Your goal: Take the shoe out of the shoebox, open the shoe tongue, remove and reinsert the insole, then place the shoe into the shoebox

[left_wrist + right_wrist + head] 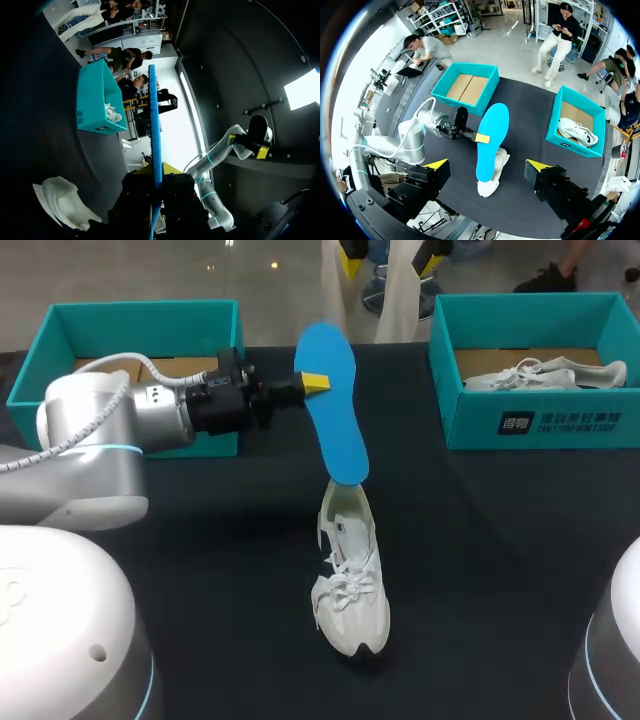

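The left pincer (312,383) is clamped on one long edge of the blue insole (335,430), a yellow tip pressed against each face. In the left wrist view the insole (154,125) shows edge-on as a thin blue line running straight out between the fingers. It stands steeply, leaning a little. Its broad end rises above the pincer, and its narrow end drops below the pincer to the open mouth of the white shoe (350,590). Whether that end sits inside the shoe or only touches its collar, I cannot tell. The shoe stands upright on the dark worktop (500,540), below and just to one side of the left pincer. Its laces are loose and its toe points away from the insole. Behind the left arm's wrist sits a teal shoebox (150,320) with a cardboard floor showing. Ahead of the left pincer, past the insole, a second teal shoebox (540,425) holds another white shoe (545,373). The right pincer (487,166) hangs high over the worktop with its fingers (436,164) spread wide and gripping nothing. The insole and shoe lie far below it, well clear of both tips.
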`<state>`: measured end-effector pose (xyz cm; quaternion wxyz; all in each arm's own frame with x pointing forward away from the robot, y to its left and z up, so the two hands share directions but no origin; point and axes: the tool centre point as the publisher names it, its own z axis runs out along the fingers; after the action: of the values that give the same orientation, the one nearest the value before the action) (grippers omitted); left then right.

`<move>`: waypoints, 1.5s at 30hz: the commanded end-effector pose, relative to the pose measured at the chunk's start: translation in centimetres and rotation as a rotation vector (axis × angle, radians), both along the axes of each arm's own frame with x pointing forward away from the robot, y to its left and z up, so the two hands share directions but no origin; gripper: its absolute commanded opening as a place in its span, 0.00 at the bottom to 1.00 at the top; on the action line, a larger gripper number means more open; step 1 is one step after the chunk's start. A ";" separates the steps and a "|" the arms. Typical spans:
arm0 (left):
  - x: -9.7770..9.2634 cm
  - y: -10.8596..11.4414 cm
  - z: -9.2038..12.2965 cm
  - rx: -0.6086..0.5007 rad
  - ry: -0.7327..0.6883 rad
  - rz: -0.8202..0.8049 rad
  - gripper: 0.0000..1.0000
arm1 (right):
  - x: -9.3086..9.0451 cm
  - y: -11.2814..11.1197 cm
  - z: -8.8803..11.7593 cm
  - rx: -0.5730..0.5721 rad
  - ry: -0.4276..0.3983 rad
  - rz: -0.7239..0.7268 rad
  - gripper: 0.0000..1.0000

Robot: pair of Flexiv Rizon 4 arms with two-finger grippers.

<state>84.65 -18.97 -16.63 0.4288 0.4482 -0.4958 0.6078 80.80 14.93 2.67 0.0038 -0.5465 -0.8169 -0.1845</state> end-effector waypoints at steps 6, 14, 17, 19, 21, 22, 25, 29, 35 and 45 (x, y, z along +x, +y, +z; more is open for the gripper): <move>-0.1 0.0 0.0 0.001 0.000 0.001 0.00 | 0.2 0.1 0.0 -0.002 0.003 0.000 1.00; -0.1 0.0 0.0 0.001 0.000 0.001 0.00 | 0.2 0.1 0.0 -0.002 0.003 0.000 1.00; -0.1 0.0 0.0 0.001 0.000 0.001 0.00 | 0.2 0.1 0.0 -0.002 0.003 0.000 1.00; -0.1 0.0 0.0 0.001 0.000 0.001 0.00 | 0.2 0.1 0.0 -0.002 0.003 0.000 1.00; -0.1 0.0 0.0 0.001 0.000 0.001 0.00 | 0.2 0.1 0.0 -0.002 0.003 0.000 1.00; -0.1 0.0 0.0 0.001 0.000 0.001 0.00 | 0.2 0.1 0.0 -0.002 0.003 0.000 1.00; -0.2 0.3 1.3 0.028 -0.141 -0.028 0.00 | 0.2 0.1 0.0 -0.002 0.003 0.000 1.00; -0.7 1.1 3.3 0.020 -0.421 -0.110 0.00 | 0.2 0.1 0.0 -0.002 0.003 0.000 1.00; -2.2 2.1 4.4 0.017 -0.678 -0.178 0.00 | 0.2 0.1 0.0 -0.002 0.003 0.000 1.00; -3.9 2.8 5.0 0.054 -0.952 -0.148 0.00 | 0.2 0.1 0.0 -0.002 0.003 0.000 1.00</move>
<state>80.79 -16.45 -11.72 0.2761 0.1923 -0.6516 0.6799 80.80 14.94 2.66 0.0038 -0.5465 -0.8169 -0.1844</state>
